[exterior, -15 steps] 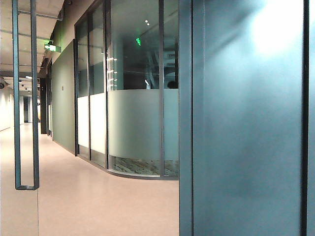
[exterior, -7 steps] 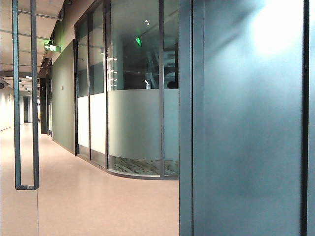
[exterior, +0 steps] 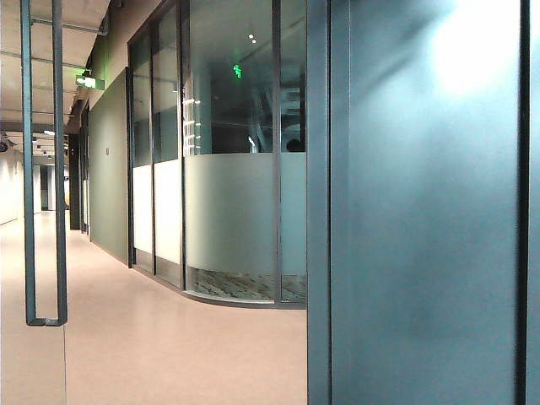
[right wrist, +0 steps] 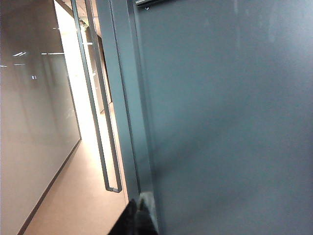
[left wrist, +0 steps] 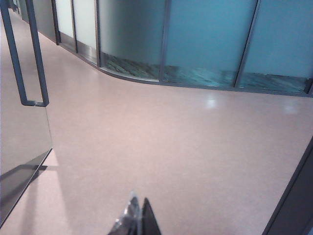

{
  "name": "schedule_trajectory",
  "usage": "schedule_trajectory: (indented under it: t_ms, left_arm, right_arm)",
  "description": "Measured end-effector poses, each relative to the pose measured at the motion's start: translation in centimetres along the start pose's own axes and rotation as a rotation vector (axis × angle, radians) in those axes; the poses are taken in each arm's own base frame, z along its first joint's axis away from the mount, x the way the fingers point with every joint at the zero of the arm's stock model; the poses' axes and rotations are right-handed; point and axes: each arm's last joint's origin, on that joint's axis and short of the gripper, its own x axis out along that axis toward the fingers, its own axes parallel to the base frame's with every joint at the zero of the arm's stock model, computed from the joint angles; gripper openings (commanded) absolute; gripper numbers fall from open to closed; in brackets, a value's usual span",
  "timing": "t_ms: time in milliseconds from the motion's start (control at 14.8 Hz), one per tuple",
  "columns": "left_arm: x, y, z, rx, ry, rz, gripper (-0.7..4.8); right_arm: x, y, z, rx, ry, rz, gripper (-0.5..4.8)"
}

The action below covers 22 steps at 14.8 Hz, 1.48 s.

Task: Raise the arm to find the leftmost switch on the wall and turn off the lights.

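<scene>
No switch shows in any view; it is out of view. My left gripper [left wrist: 138, 201] is shut with nothing in it, its tips together over the pinkish floor [left wrist: 161, 137]. The right gripper [right wrist: 139, 199] is also shut and empty, its tips pointing at the edge of a dark grey wall panel [right wrist: 230, 122] close in front. Neither gripper appears in the exterior view, where that grey panel [exterior: 422, 219] fills the right half.
A glass door with a long dark handle [exterior: 44, 169] stands on the left, its handle [left wrist: 29, 58] [right wrist: 100, 122] also seen from both wrists. A curved frosted glass partition [exterior: 228, 211] runs along the corridor. A green exit sign [exterior: 88, 82] hangs near the ceiling.
</scene>
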Motion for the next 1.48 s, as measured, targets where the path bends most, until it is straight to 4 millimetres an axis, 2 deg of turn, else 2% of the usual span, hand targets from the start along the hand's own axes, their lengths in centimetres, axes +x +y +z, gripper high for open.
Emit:
schedule_trajectory:
  t_ms: [135, 1483]
  left_arm:
    - [0.19, 0.09, -0.82, -0.001, 0.015, 0.005, -0.05]
    - [0.18, 0.20, -0.67, 0.001, -0.002, 0.044, -0.05]
  right_arm:
    - [0.00, 0.00, 0.00, 0.000, 0.000, 0.000, -0.01]
    - [0.00, 0.00, 0.00, 0.000, 0.000, 0.000, -0.01]
